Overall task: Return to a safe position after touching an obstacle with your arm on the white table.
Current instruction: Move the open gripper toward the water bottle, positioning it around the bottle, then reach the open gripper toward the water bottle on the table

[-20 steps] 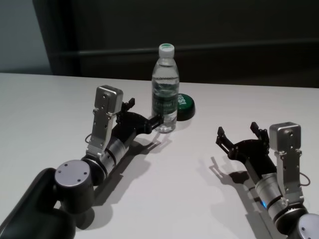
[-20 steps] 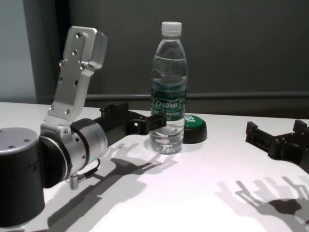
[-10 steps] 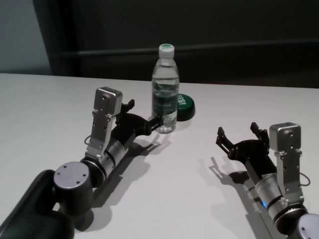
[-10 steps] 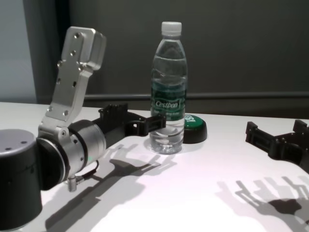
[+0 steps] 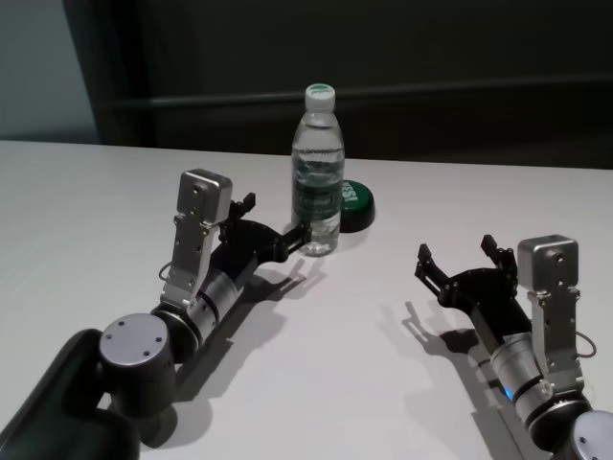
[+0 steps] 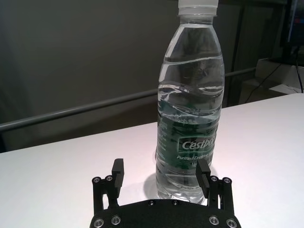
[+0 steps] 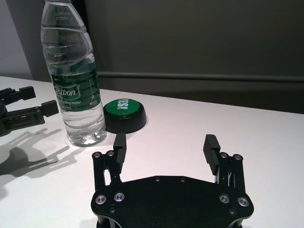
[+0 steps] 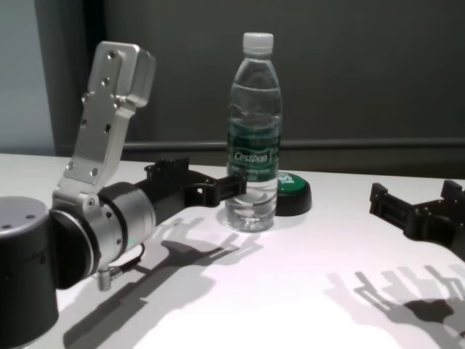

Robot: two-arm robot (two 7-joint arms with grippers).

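The bottle [image 5: 317, 172] stands upright near the middle of the white bench [image 5: 364, 364], cap up, its long axis vertical. Its green label faces toward the robot and somewhat to its right, readable in the chest and right wrist views. Just behind it on the robot's right sits a low green-topped button [image 5: 352, 204], close to the bottle's base but apparently not touching.

The left gripper [image 5: 273, 225] lies low over the bench, pointing at the bottle's lower half, fingers spread wide with nothing held. In the head view 1 fingertip sits right at the bottle's side, level with the label's lower edge; I cannot tell whether it is in contact or just clear. In the left wrist view the bottle stands beyond the tips, in line with 1 finger rather than centred in the gap.

The step in hand looks like the retreat: the contact is at or near its end and the arm has to come away. That calls for a straight pull back along the arm's own line, toward the robot's body, with no sideways sweep, since the tall, narrow bottle would tip easily and the button sits behind it.

The right gripper [image 5: 462, 265] rests parked well to the right, also spread and empty.
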